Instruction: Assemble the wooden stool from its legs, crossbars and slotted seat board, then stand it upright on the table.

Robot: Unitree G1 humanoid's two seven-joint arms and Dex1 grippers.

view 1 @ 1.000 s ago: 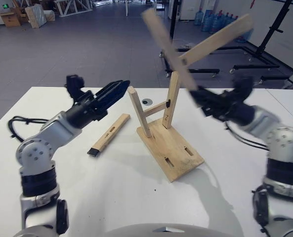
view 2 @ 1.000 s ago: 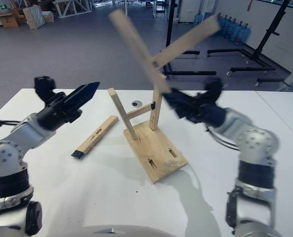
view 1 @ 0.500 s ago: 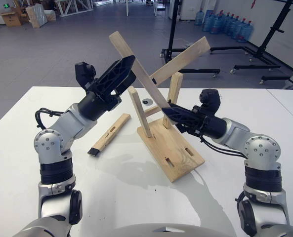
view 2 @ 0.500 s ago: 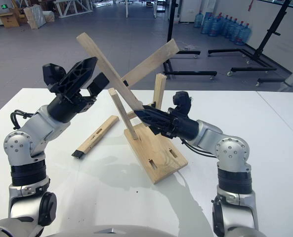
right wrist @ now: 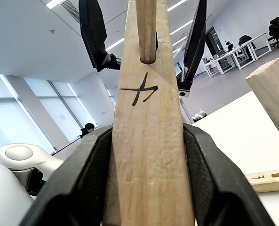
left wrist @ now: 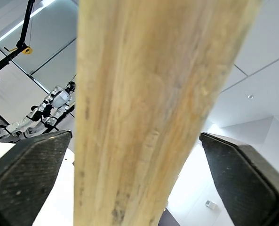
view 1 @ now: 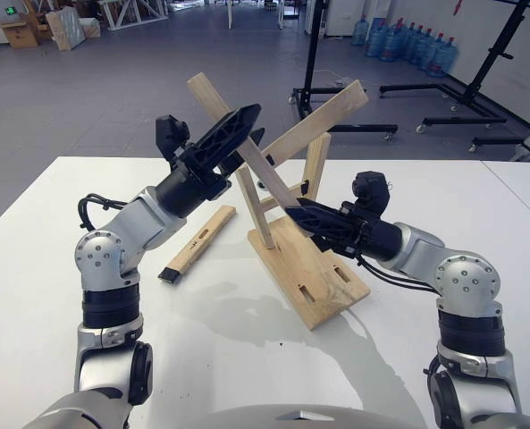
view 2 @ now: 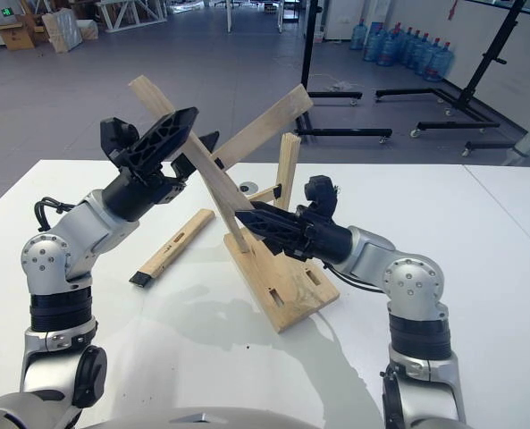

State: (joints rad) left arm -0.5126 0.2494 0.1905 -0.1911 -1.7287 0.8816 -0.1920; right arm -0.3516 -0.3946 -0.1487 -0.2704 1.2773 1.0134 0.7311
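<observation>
stool leg with a crossbar attached hangs tilted over the seat board (view 1: 314, 273) mid-bench. right fingers (view 1: 316, 220) pinch its low end, left fingers (view 1: 222, 140) are spread around the top, probably to steady it for slotting.

A slotted wooden seat board (view 1: 316, 273) lies on the white table (view 1: 273, 357), 2 wooden legs (view 1: 254, 210) upright on its far end. A loose wooden leg (view 1: 197, 241) lies left of it.

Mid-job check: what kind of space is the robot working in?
Likely a large workshop or test hall: the white table stands on an open grey floor, with black wheeled stands and rows of water bottles behind.
</observation>
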